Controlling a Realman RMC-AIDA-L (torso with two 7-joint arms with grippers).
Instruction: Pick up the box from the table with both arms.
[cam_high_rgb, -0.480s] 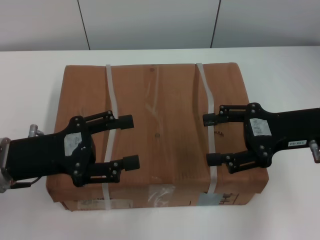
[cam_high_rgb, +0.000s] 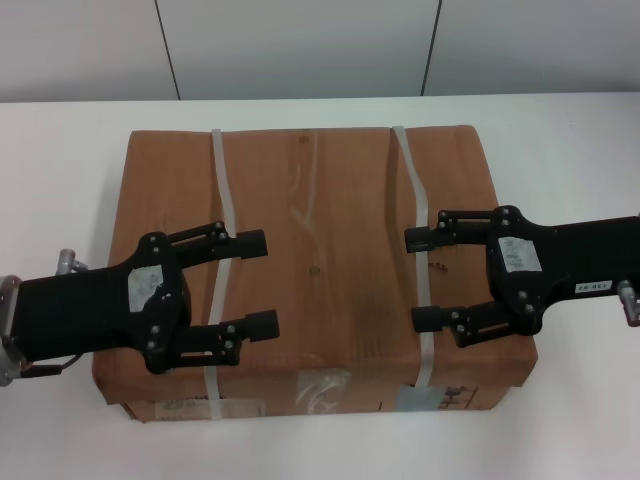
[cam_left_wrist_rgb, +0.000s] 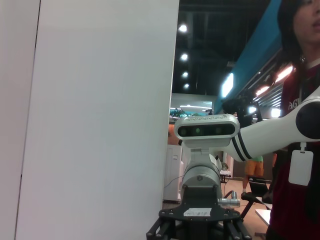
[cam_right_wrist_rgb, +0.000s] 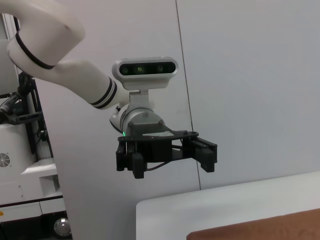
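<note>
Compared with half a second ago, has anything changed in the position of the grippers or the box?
Nothing. The right gripper hasn't moved. The left gripper is unchanged. Both are open above the box top, gripping nothing; the box sits in place on the table.

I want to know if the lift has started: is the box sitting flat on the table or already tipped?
Flat, it seems. The box rests on the table, its top level; both open end effectors, left and right, are over it.

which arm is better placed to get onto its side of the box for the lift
Right, marginally. The right gripper hangs open above the box close to its right edge; the left gripper, also open, reaches further in over the top, so it must back out more.
</note>
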